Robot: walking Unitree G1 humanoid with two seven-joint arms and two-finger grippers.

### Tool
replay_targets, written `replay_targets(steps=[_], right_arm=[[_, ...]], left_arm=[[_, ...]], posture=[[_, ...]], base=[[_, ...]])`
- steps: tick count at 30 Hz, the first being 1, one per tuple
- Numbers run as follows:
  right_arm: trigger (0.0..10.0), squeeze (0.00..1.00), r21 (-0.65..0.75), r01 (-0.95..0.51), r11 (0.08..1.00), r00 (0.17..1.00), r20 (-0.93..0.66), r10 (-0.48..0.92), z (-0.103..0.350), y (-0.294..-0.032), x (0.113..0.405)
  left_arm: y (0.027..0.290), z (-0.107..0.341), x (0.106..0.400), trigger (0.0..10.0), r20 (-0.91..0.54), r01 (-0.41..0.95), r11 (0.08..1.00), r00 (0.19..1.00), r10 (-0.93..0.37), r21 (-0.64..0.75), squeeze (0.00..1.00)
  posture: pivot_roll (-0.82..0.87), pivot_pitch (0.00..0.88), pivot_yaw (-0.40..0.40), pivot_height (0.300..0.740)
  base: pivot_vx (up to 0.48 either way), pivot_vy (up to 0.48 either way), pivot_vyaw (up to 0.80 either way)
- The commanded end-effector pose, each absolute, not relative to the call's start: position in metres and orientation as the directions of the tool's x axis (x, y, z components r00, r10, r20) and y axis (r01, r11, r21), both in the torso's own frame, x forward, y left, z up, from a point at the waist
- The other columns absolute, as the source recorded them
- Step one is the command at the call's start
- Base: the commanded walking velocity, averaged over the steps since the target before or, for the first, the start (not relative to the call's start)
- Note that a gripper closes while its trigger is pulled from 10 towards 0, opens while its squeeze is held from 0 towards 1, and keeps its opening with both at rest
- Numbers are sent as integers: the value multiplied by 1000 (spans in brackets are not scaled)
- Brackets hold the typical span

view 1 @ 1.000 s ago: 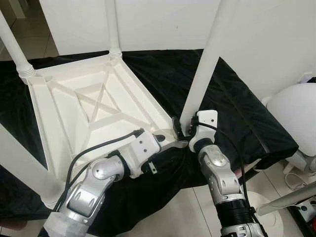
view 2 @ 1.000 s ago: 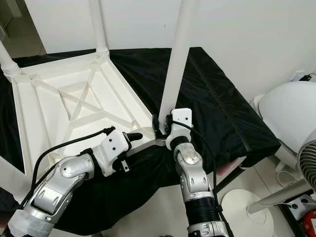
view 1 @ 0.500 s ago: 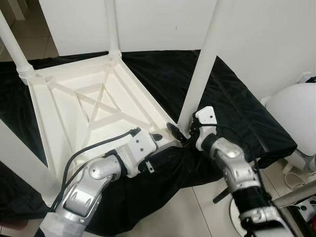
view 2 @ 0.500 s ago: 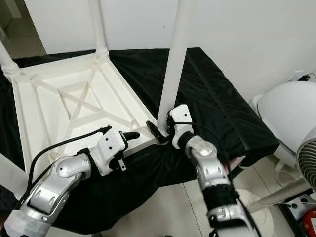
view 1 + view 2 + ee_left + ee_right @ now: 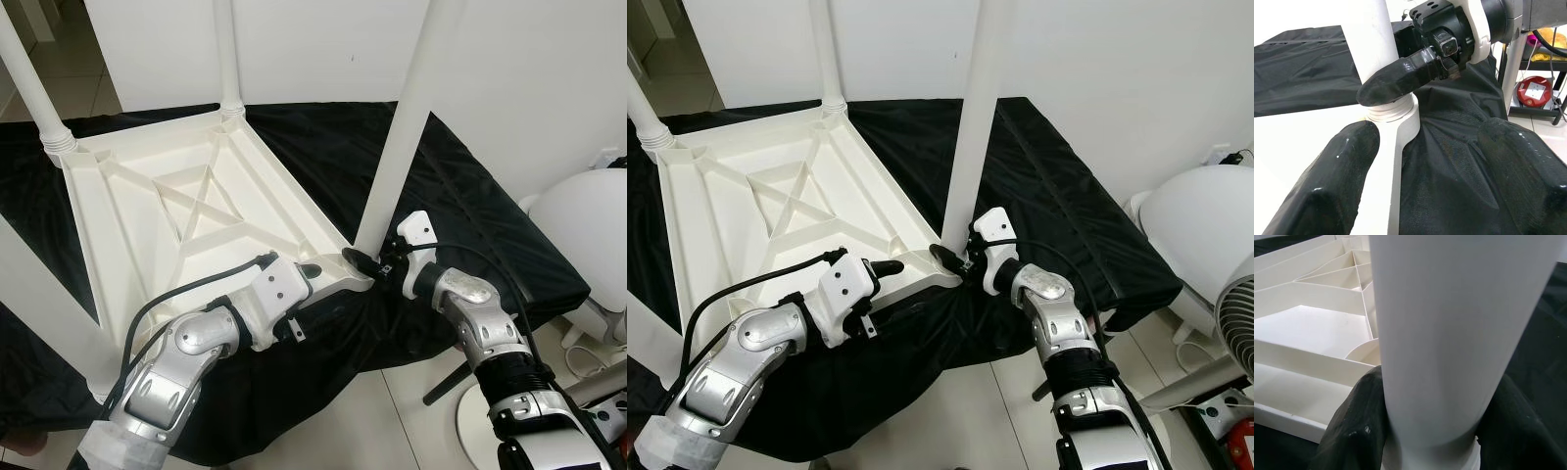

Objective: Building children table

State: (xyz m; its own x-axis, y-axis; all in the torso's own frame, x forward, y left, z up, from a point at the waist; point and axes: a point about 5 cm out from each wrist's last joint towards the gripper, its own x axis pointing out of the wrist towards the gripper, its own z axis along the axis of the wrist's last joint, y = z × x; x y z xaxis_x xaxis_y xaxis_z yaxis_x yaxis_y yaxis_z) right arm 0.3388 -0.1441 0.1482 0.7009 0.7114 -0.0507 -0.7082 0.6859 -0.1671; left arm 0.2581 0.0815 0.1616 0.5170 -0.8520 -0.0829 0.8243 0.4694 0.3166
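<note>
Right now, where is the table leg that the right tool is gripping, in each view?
Left eye: table leg, right of centre.
Right eye: centre.
Left wrist: top left, the right tool across it.
Right wrist: centre.
Shared landmark: black cloth.

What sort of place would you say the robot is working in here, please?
Probably a room in a home: pale floor tiles, a plain white wall, and a white fan standing beside the black cloth under the upturned white table.

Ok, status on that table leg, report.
Right gripper shut on the near leg at its base. Left gripper open, fingers astride the tabletop corner. Tabletop upside down on black cloth. Nothing blocking.
</note>
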Motion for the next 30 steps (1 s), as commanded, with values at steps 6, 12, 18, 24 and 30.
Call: replay_targets(steps=[6, 12, 18, 24, 30], right_arm=[[10000, 0, -128, -686, 716, 726, -69, 684, 137, -150, 335], [10000, 0, -69, -640, 766, 768, -18, 640, 136, -143, 331], [10000, 0, -68, -558, 827, 828, 28, 561, 139, -140, 329], [10000, 0, -49, -445, 894, 891, 71, 447, 141, -134, 324], [10000, 0, -28, -344, 939, 933, 103, 345, 141, -121, 317]], left_arm=[[81, 160, 258, 10000, -86, 825, 477, 522, -849, 304, 0], [81, 161, 260, 10000, -85, 825, 473, 519, -850, 309, 0], [80, 158, 263, 10000, -94, 823, 474, 524, -847, 313, 0], [83, 156, 269, 10000, -96, 799, 520, 569, -817, 303, 0], [87, 149, 280, 10000, -119, 746, 588, 645, -755, 313, 0]], posture=[[78, 71, -34, 740], [70, 69, -23, 740], [62, 67, -18, 740], [56, 67, -15, 740], [45, 61, -11, 740]], base=[[0, 0, 0], [0, 0, 0], [0, 0, 0], [0, 0, 0], [0, 0, 0]])
